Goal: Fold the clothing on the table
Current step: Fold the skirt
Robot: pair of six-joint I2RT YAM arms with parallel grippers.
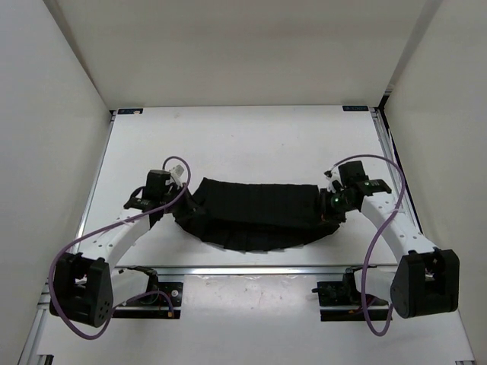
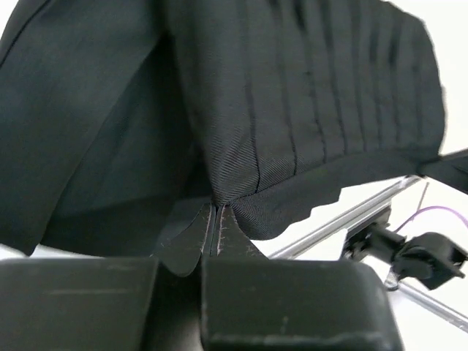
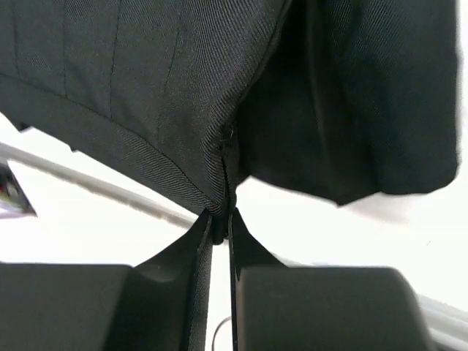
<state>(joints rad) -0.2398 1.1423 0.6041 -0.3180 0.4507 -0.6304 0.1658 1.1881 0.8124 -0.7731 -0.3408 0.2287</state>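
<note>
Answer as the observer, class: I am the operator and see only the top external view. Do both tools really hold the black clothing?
Observer: Yes. The left wrist view shows the left tool shut on the hemmed edge of the clothing.
Operator: And the other one?
Observer: The right wrist view shows the right tool pinching the hem where a seam meets it.
Operator: What does the fabric look like up close?
Observer: It has a fine diagonal weave, with straight pleat lines running down to the hem.
</note>
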